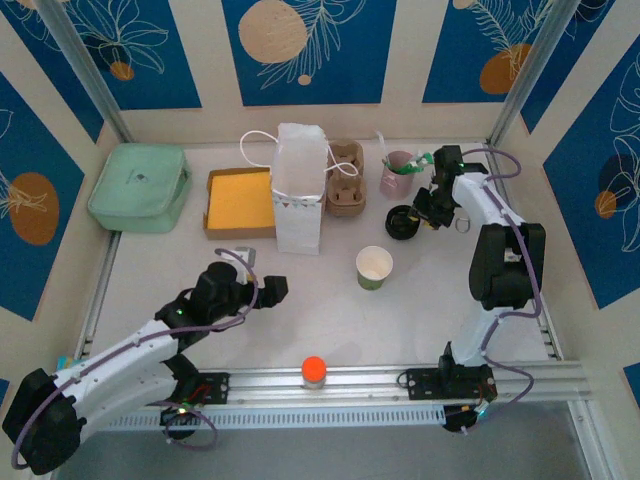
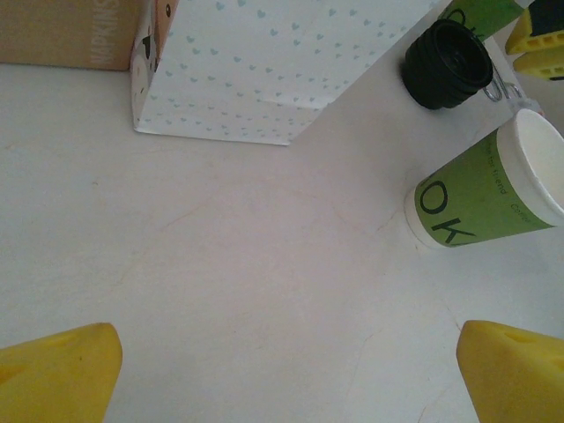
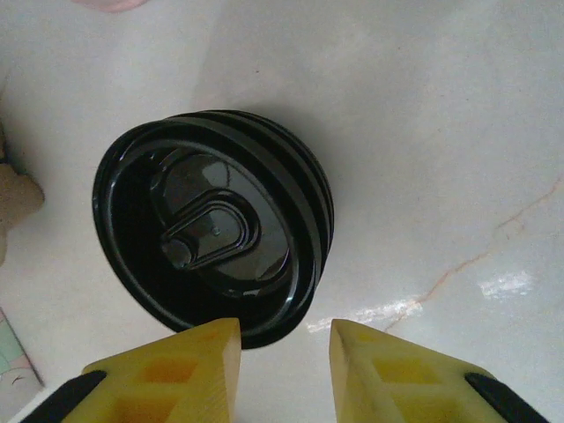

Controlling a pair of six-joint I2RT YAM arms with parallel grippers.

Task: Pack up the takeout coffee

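Nearest, a small orange-capped bottle (image 1: 314, 371) stands on the rail (image 1: 380, 379) between the 2 arm bases. Just beyond, the left gripper (image 2: 286, 342) hangs over the table (image 1: 330, 320) with its yellow fingers spread wide, holding nothing. Past it to the right stands 1 lidless green cup (image 1: 374, 267), upright and apart from everything. Farther on, a tall white paper bag (image 1: 300, 190) stands at mid-table. To its right a stack of loose round black lids rests on the table, apart from the bag. The right gripper (image 3: 284, 330) hovers at that stack's edge, its fingers a narrow gap apart with table showing between them, clamping nothing. Along the far side stand a mint zip case (image 1: 140, 187), a flat cardboard box (image 1: 240, 200) with a yellow inside, a pulp cup carrier (image 1: 345, 178) and a pink cup with straws (image 1: 397, 173).
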